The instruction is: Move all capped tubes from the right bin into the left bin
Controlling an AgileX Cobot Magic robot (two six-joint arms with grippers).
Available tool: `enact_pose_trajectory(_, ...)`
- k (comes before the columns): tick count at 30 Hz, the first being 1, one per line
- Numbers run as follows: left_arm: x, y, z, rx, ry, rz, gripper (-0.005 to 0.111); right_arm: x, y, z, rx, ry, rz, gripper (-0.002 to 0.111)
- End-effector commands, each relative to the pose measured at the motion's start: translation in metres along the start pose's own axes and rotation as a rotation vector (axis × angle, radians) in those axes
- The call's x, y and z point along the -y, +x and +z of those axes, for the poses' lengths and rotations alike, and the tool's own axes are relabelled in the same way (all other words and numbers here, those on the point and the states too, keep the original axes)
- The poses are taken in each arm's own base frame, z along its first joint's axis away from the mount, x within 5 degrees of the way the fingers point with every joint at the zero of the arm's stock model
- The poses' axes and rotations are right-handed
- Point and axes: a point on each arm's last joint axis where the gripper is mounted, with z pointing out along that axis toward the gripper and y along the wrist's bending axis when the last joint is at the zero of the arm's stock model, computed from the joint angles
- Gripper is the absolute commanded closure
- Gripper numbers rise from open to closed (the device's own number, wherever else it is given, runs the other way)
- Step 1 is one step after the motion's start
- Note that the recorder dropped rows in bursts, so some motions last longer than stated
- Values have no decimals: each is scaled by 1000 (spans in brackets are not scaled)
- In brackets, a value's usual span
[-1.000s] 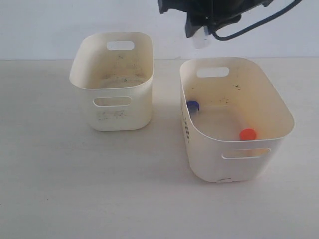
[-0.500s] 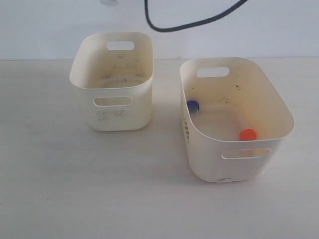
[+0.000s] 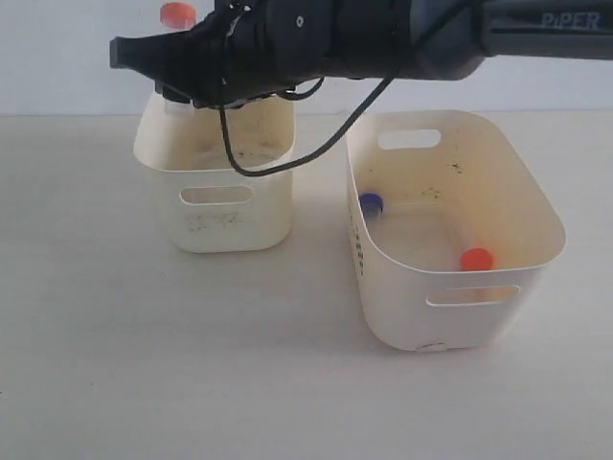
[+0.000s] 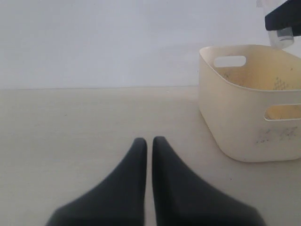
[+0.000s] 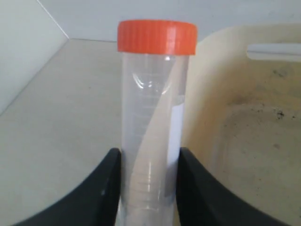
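Note:
My right gripper point(image 3: 177, 59) has reached across the middle and is shut on an upright clear tube with an orange cap point(image 3: 177, 13). It holds the tube over the far left rim of the left bin point(image 3: 235, 222). In the right wrist view the fingers point(image 5: 107, 188) clamp the tube point(image 5: 151, 122) by its body, and the smudged bin floor point(image 5: 254, 136) lies beside it. The right bin point(image 3: 455, 119) contains a blue-capped tube point(image 3: 371, 202) and an orange-capped tube point(image 3: 476, 259). My left gripper point(image 4: 146, 141) is shut and empty, low over the table to one side of the left bin point(image 4: 240, 122).
The black right arm and its cable point(image 3: 287, 163) span the top of the exterior view and drape over the left bin. Both bins stand on a pale table point(image 3: 192, 364) with a white wall point(image 3: 57, 48) behind.
The right arm swung from above the right bin, briefly out of frame, and now hangs over the left bin with the orange-capped tube. The two tubes in the right bin have not moved.

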Motion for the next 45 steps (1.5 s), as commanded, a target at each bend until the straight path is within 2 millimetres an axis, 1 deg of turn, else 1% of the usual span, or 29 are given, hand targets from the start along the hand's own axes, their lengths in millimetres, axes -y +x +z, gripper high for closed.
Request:
enact_pose_trajectory(1,0,-2,0,7,1,-16,102,6,12,9,-66,19,-12,54)
enact_pose_trajectory(2,0,-2,0,7,1,-16,102,7,13,11,-73,21,-12,48)
enact_pose_trajectory(3,0,-2,0,7,1,-16,102,9,17,13,-90,25,-16,39)
enact_pose_trajectory(4,0,-2,0,7,1,-16,102,9,17,13,-90,25,-16,38)
enact_pose_trajectory(9,0,-2,0,7,1,-16,102,9,20,11,-130,29,-16,37)
enact_pose_trajectory(11,0,-2,0,7,1,-16,102,5,12,2,-122,21,-24,38)
enact_pose_trajectory(13,0,-2,0,7,1,-16,102,2,-4,-15,-97,18,-41,50)
enact_pose_trajectory(14,0,-2,0,7,1,-16,102,3,-14,-29,-95,26,-55,62)
enact_pose_trajectory(15,0,-2,0,7,1,-16,102,4,-21,-38,-90,29,-59,69)
enact_pose_trajectory(16,0,-2,0,7,1,-16,102,6,-28,-48,-96,39,-65,80)
enact_pose_trajectory(17,0,-2,0,7,1,-16,102,7,-34,-58,-93,47,-76,88)
enact_pose_trajectory(18,0,-2,0,7,1,-16,102,9,-40,-67,-93,59,-93,98)
enact_pose_trajectory(19,0,-2,0,7,1,-16,102,13,-47,-80,-97,85,-122,108)
enact_pose_trajectory(21,0,-2,0,7,1,-16,102,22,-56,-97,-114,131,-153,108)
enact_pose_trajectory(22,0,-2,0,7,1,-16,102,27,-61,-108,-127,161,-171,108)
enact_pose_trajectory(24,0,-2,0,7,1,-16,102,39,-64,-124,-176,219,-176,108)
enact_pose_trajectory(27,0,-2,0,7,1,-16,102,64,-61,-141,-313,309,-118,108)
enact_pose_trajectory(28,0,-2,0,7,1,-16,102,76,-57,-145,-391,347,-92,108)
enact_pose_trajectory(31,0,-2,0,7,1,-16,102,102,-49,-152,-544,410,-40,108)
enact_pose_trajectory(34,0,-2,0,7,1,-16,102,117,-46,-158,-615,446,7,108)
enact_pose_trajectory(39,0,-2,0,7,1,-16,102,120,-43,-158,-647,455,22,108)
enact_pose_trajectory(45,0,-2,0,7,1,-16,102,126,-36,-147,-664,482,110,108)
